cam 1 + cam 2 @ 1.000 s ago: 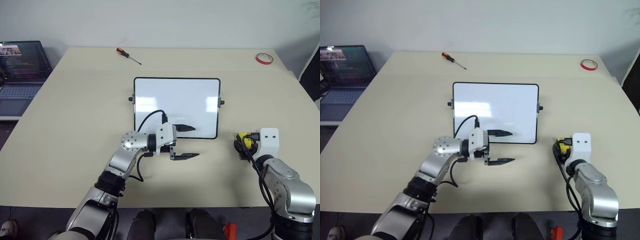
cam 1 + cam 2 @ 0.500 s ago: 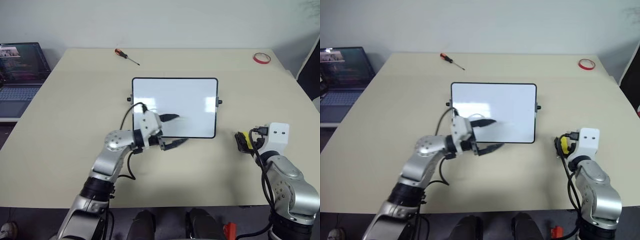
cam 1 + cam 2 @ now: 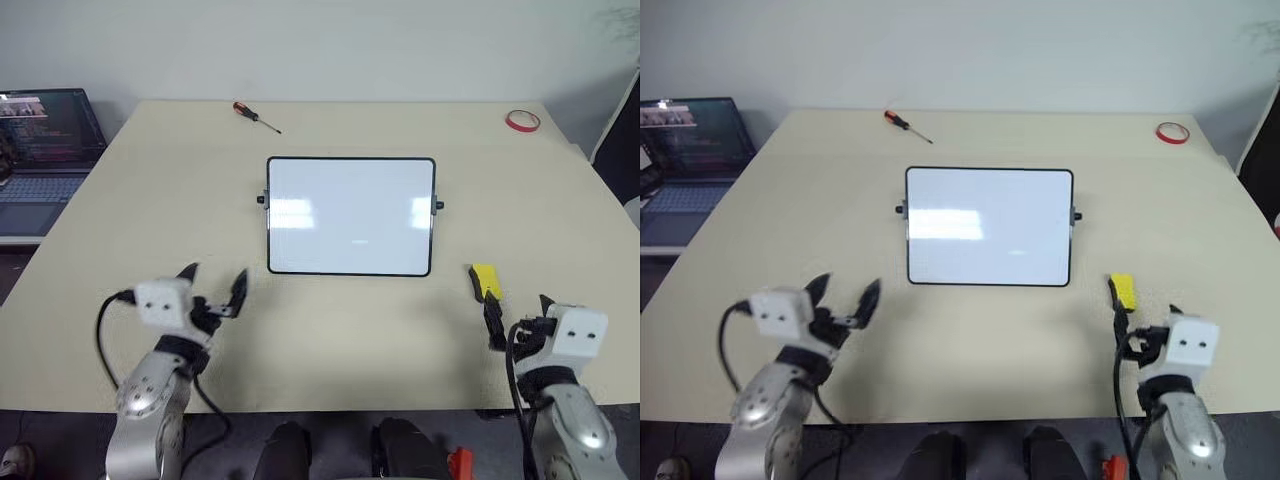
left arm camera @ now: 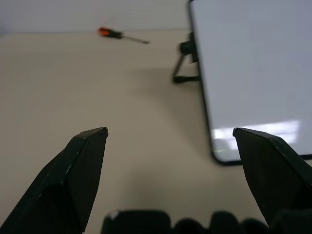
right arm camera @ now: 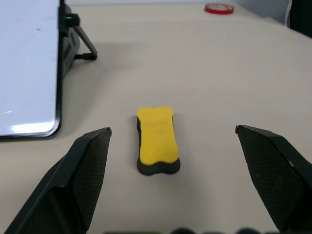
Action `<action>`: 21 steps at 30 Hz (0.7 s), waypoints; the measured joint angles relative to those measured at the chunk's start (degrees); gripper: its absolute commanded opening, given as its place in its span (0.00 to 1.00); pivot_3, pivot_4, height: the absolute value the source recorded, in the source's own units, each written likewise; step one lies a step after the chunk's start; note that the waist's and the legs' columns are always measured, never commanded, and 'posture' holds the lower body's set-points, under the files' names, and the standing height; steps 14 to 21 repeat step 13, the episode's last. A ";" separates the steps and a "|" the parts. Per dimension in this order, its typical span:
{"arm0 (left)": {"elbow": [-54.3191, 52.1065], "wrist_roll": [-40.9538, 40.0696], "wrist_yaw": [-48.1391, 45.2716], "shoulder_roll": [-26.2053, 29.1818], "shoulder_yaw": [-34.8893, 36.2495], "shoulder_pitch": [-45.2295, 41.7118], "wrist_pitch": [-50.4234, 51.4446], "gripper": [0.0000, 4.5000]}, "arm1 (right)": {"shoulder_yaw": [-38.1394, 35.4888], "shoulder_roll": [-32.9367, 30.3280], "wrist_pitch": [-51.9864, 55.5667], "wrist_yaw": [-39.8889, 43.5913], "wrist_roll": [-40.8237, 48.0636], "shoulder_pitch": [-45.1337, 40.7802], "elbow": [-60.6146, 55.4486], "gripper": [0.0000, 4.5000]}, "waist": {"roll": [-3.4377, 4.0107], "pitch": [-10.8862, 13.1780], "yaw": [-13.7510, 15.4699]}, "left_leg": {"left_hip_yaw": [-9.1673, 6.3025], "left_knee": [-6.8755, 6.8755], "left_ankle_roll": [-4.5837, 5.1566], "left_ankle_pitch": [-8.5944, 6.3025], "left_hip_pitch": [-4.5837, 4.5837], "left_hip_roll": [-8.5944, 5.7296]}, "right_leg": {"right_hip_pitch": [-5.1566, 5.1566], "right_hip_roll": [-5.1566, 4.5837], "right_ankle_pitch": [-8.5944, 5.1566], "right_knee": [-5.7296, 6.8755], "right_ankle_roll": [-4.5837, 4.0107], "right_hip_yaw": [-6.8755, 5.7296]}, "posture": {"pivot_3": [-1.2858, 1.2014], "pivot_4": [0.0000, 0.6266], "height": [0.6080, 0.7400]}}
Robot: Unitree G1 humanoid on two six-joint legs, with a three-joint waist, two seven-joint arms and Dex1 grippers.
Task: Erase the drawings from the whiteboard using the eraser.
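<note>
Currently the whiteboard (image 3: 350,215) stands propped up at the middle of the beige table (image 3: 150,230), its surface blank white apart from glare patches; no marker strokes can be made out on it. 2 small black knobs sit at its short sides.

Eraser (image 3: 486,281): yellow block with a dark base, lying on the table just off the board's lower right corner, apart from the frame. In the right wrist view the eraser (image 5: 157,139) sits between the 2 fingers but ahead of them, touching neither.

Right gripper (image 3: 515,318): near table edge, just behind the eraser, jaws spread wide, holding nothing.

Left gripper (image 3: 213,287): near the front left of the table, well apart from the board's lower left corner, jaws spread, holding nothing.

Other items: screwdriver (image 3: 255,115) with red-orange handle near the far edge; red tape ring (image 3: 523,120) at the far right corner; laptop (image 3: 45,140) off the table's left side.
</note>
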 measured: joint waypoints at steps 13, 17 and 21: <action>-4.73 -0.38 1.03 -0.42 -0.21 10.29 -1.61 1.00 | 3.08 1.43 -14.11 0.21 -2.01 6.66 6.42 0.99 | -0.57 -0.41 0.09 | 0.33 -0.14 -0.09 0.05 0.33 0.04 | 0.20 0.07 -0.27 -0.01 0.08 0.02 | 0.52 0.24 1.00; -4.73 -0.38 1.03 -0.42 -0.21 10.29 -1.61 1.00 | 3.08 1.43 -14.11 0.21 -2.01 6.66 6.42 0.99 | -0.57 -0.41 0.09 | 0.33 -0.14 -0.09 0.05 0.33 0.04 | 0.20 0.07 -0.27 -0.01 0.08 0.02 | 0.52 0.24 1.00; -4.73 -0.38 1.03 -0.42 -0.21 10.29 -1.61 1.00 | 3.08 1.43 -14.11 0.21 -2.01 6.66 6.42 0.99 | -0.57 -0.41 0.09 | 0.33 -0.14 -0.09 0.05 0.33 0.04 | 0.20 0.07 -0.27 -0.01 0.08 0.02 | 0.52 0.24 1.00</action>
